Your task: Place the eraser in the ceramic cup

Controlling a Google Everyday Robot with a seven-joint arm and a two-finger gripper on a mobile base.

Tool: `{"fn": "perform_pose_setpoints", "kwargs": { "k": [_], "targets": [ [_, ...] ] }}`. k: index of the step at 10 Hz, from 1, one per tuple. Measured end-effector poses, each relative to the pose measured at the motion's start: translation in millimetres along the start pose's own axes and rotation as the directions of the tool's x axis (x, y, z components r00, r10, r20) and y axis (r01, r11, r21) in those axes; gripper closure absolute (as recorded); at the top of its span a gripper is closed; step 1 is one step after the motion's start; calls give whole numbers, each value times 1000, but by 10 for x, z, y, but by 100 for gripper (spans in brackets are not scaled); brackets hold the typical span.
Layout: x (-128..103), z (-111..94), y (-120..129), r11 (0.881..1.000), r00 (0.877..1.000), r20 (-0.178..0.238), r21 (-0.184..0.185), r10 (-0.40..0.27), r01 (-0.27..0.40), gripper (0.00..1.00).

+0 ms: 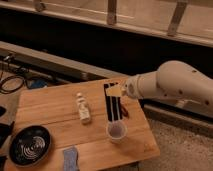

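Pincer gripper [114, 118] is hanging, fingers pressed together, right above the ceramic cup [116, 131], which is sitting near the front edge of the wooden table [50, 107]; speckled floor [180, 145] beside, dark wall [75, 40] behind.

Whether the hand [114, 118] above the ceramic cup [116, 134] holds anything is unclear.
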Motion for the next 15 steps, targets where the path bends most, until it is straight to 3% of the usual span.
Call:
{"fn": "perform_pose_setpoints", "kwargs": {
  "k": [2, 5, 7, 11, 15],
  "targets": [
    [335, 142, -253, 995, 995, 8, -4, 98, -98, 100],
    [657, 277, -459, 980, 980, 15, -15, 200, -200, 100],
    [697, 360, -461, 977, 977, 16, -28, 211, -211, 100],
    [572, 484, -432, 983, 983, 30, -46, 180, -179, 100],
    [538, 495, -494, 991, 990, 47, -25, 132, -131, 100]
  ]
}}
